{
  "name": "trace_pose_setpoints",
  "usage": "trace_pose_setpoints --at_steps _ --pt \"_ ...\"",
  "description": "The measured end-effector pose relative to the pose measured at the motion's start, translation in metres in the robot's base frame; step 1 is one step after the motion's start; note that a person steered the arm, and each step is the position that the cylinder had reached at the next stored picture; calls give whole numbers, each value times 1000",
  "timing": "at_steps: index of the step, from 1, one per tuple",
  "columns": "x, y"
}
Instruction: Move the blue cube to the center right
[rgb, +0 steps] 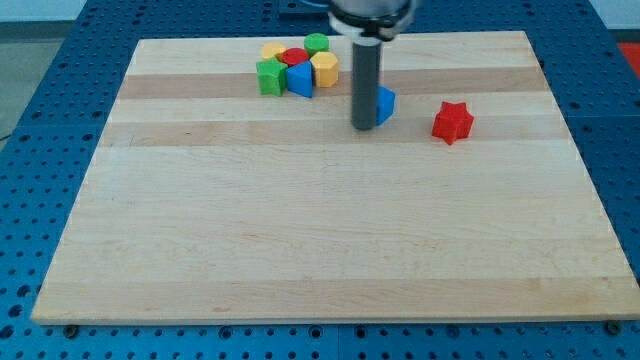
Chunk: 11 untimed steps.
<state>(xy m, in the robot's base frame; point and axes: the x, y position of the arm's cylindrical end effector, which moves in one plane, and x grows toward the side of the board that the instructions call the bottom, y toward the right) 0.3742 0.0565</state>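
Your tip (364, 127) stands on the surface (300, 240) against the blue cube (385, 103), which peeks out on the rod's right, near the view's top centre. No gripper is fitted, so there is no grasp to report. A red star block (452, 122) lies further right.

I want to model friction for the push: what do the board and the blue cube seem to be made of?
Board: pale wood in glued strips, visible grain, matte. Blue cube, just right of my tip: probably plastic or painted wood; uniform colour, smooth faces, no grain visible.
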Motion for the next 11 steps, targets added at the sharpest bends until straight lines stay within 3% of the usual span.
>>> trace_pose_setpoints --at_steps 1,3,4,6,7,8,9,10,11 --pt "-3 9" --pt "-11 -92" --pt "-33 -77" --pt "-22 9" --pt "-42 5" --pt "-58 57" --pt "-9 113" --pt "2 113" --pt "-41 103"
